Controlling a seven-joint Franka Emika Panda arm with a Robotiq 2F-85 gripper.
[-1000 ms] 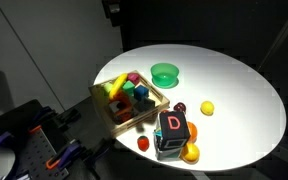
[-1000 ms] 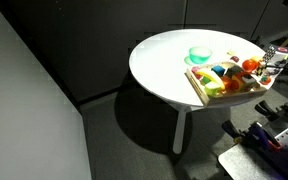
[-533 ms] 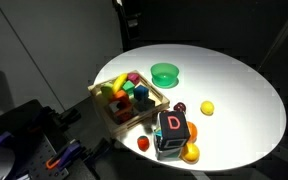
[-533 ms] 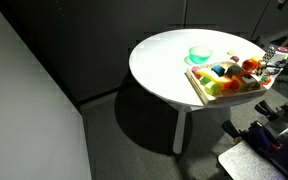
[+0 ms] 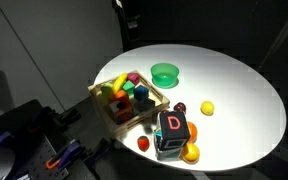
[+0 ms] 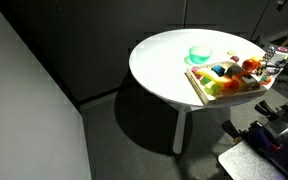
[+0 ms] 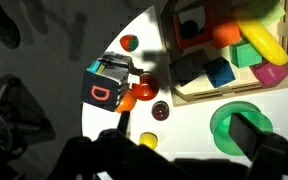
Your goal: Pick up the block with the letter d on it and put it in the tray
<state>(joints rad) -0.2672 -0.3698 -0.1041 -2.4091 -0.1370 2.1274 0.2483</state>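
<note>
The block with the letter d (image 5: 171, 127) is a black cube with a red D. It stands on the round white table (image 5: 234, 85) near its front edge, beside the tray. In the wrist view the block (image 7: 104, 86) is at the left. The tray (image 5: 144, 117) is light wood and holds several colourful shapes. It also shows in the wrist view (image 7: 199, 95) and in an exterior view (image 6: 198, 88). My gripper (image 7: 184, 150) is open and empty, high above the table. Its dark fingers frame the bottom of the wrist view, over the green bowl and the small toys.
A green bowl (image 5: 165, 73) stands behind the tray and also shows in the wrist view (image 7: 239, 125). Loose toys lie round the block: an orange ball (image 5: 190, 153), a yellow piece (image 5: 207, 108), a red piece (image 5: 143, 143) and a dark red piece (image 5: 181, 108). Dark machinery stands beside the table.
The arm at the top of an exterior view shifted a little to the right and down within the last second. Nothing on the table moved.
</note>
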